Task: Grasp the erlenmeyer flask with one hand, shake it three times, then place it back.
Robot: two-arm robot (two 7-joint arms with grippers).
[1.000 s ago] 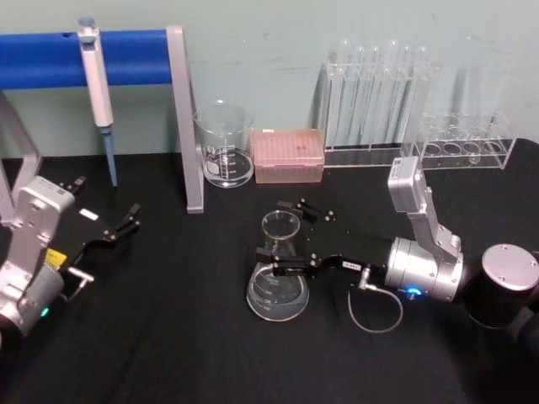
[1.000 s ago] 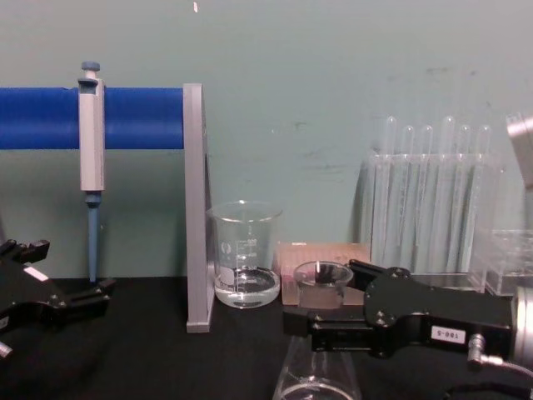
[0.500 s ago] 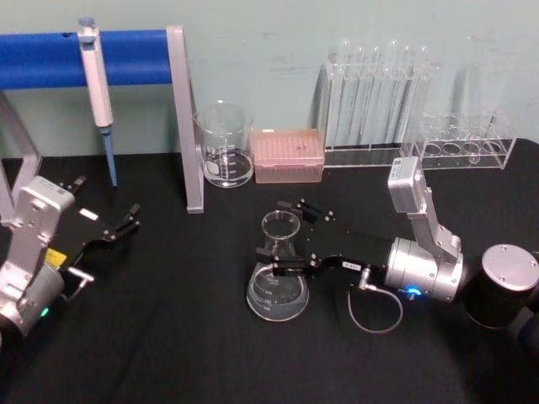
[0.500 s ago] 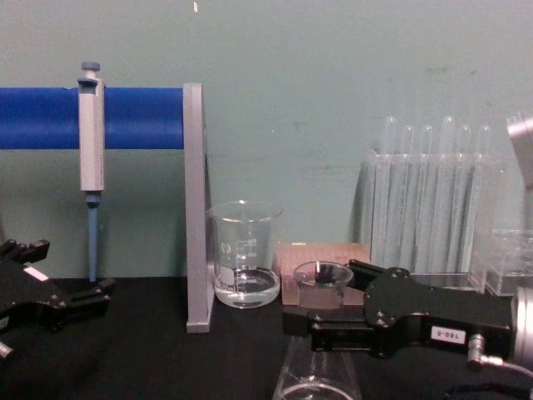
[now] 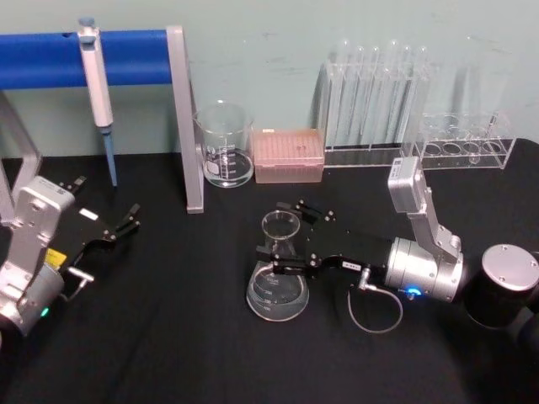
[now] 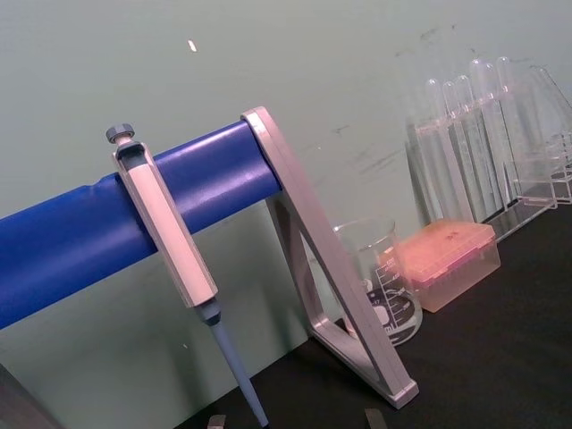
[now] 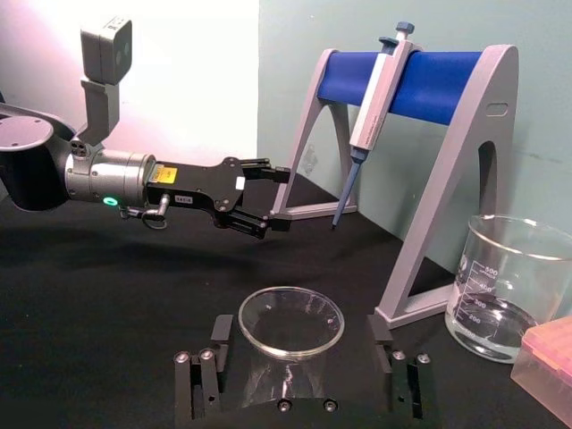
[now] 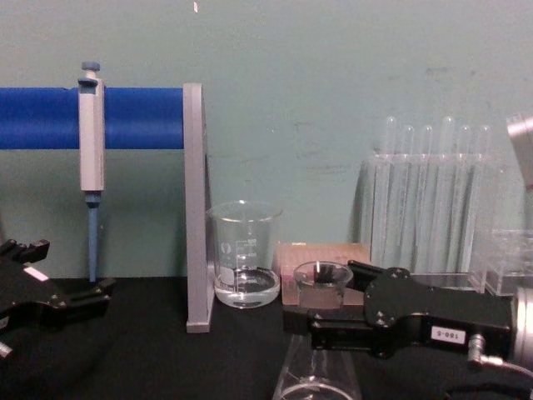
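A clear glass conical erlenmeyer flask (image 5: 277,282) stood upright near the middle of the black cloth-covered surface (image 5: 168,337), its long axis vertical, the wide round base flat on the cloth and the narrow neck pointing straight up to an open, flared rim. Faint white graduation marks showed on the sloping wall, and the glass was otherwise transparent, so the dark cloth read through it. The black boxy right gripper (image 5: 286,238), on a silver cylindrical wrist with a looping cable, reached in from the right at neck height. Its jaws stood spread on either side of the neck, and in the right wrist view a gap was visible between each finger pad (image 7: 220,332) and the rim of the flask (image 7: 290,323), so it bracketed the neck without clamping it. From the chest view the rim (image 8: 323,273) rose just above the gripper's body, which carried a small white label (image 8: 444,333). The black left gripper (image 5: 105,202) sat well apart at the left side of the surface, its jaws spread and empty. Behind the flask, along the wall, stood a straight-walled glass beaker (image 5: 225,147), a pink box of pipette tips (image 5: 289,156) and a clear rack of test tubes (image 5: 370,93).
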